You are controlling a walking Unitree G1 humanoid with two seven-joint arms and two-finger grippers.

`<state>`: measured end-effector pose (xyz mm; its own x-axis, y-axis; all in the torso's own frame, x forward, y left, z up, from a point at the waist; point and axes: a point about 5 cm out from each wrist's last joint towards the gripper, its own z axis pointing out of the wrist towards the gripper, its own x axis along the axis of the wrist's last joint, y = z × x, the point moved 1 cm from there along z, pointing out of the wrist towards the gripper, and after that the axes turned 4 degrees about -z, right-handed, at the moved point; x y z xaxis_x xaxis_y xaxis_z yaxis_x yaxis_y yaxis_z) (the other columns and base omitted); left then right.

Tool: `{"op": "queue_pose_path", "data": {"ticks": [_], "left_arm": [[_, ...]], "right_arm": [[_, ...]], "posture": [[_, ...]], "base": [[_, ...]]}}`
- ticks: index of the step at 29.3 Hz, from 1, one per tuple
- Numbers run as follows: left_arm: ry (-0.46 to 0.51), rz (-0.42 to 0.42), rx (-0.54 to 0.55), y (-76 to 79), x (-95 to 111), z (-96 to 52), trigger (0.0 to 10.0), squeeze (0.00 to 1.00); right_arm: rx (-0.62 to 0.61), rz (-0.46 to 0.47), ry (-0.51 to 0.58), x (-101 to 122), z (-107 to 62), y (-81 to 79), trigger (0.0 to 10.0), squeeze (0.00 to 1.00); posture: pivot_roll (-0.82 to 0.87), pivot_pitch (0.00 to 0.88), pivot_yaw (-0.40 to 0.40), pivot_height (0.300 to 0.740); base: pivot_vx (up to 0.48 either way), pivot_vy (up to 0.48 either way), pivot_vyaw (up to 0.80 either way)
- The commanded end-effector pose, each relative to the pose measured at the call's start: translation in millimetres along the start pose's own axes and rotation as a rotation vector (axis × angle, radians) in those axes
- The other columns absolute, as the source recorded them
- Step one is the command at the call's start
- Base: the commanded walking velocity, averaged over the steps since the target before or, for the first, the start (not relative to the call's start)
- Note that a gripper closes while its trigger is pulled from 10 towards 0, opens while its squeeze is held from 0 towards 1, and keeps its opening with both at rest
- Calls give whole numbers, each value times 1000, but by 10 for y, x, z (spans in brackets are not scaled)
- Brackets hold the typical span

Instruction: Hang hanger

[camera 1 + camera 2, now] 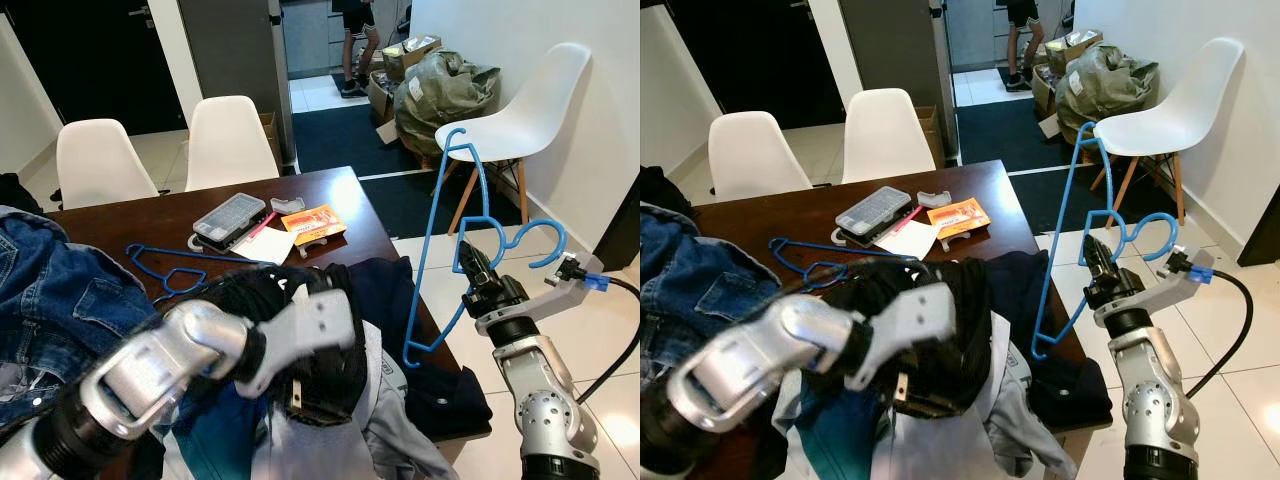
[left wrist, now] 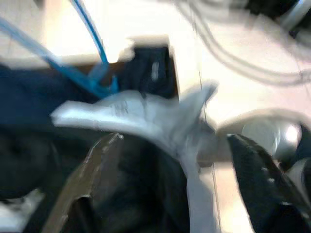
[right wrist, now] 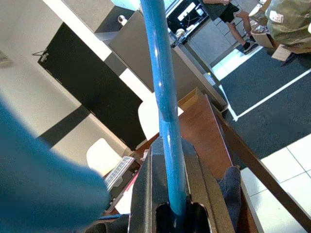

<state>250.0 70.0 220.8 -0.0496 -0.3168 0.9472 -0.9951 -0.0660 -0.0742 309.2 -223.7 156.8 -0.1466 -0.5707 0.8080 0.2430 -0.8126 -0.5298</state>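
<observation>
beside the table, right gripper (image 1: 470, 262) clamping thin blue hanger (image 1: 440, 215) (plastic, upright)

The left hand (image 2: 165, 184) is blurred above the clothes pile (image 1: 330, 400), its grip unclear. A person (image 1: 355, 40) at the far doorway is cut off above the waist.

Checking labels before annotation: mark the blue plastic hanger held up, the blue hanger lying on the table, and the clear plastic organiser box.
Held blue plastic hanger (image 1: 434, 255): left eye view, long bar.
Table blue hanger (image 1: 160, 253): left eye view, upper arm.
Clear organiser box (image 1: 229, 217): left eye view, lid centre.
</observation>
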Motion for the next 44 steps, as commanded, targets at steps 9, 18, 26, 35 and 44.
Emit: {"op": "queue_pose_path", "data": {"ticks": [9,18,26,35,44], "left_arm": [[145,-106,488,-632,117,-351,10000,1000],[56,-441,985,-939,-614,-476,10000,0],[256,-530,909,-946,-563,-184,10000,0],[386,-521,932,-1016,-453,-117,10000,0],[232,-619,884,-948,-686,98,10000,0]], "right_arm": [[5,21,-30,-53,10,-7,10000,0],[5,22,-37,-44,13,4,10000,0],[2,20,-33,-40,19,5,10000,0],[2,19,-31,-36,20,5,10000,0],[1,19,-29,-34,15,-2,10000,0]], "posture": [[-133,0,67,740],[-130,0,60,740],[-133,0,62,740],[-135,0,61,740],[-139,0,66,740]], "base": [[0,0,0],[0,0,0],[0,0,0],[0,0,0],[0,0,0]]}}
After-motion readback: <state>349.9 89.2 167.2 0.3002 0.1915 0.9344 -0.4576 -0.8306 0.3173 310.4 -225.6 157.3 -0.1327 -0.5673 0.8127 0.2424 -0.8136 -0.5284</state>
